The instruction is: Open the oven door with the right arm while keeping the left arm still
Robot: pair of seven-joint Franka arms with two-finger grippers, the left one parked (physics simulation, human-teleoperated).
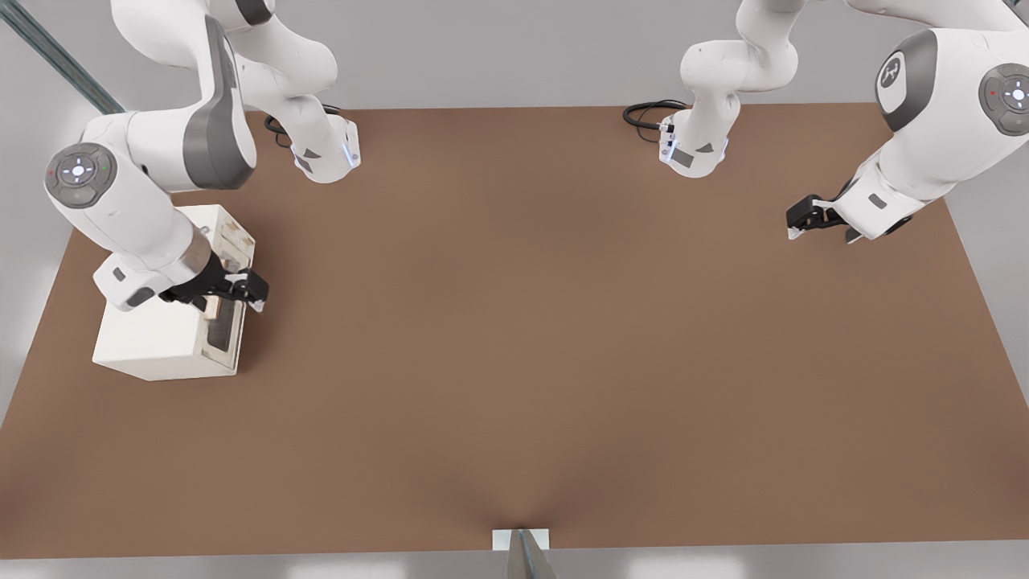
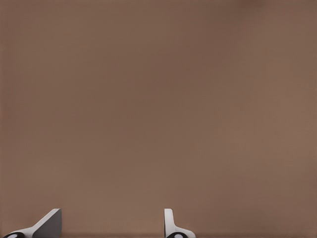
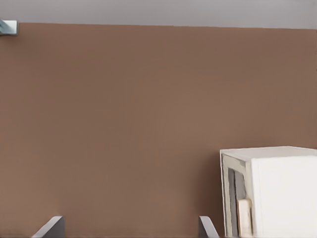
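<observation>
Open claw (image 1: 241, 291) at oven door (image 1: 227, 326)

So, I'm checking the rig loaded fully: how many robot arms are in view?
2. The right arm, on the front view's left, holds its gripper open above the oven; the left arm is on the front view's right.

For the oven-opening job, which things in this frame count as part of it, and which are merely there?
Part of the job:
- oven
- oven door, apparently not swung open
- tan handle
- right arm's gripper, at the oven's door side, jaws spread

Merely there:
- brown table
- black cables at the arm bases
</observation>
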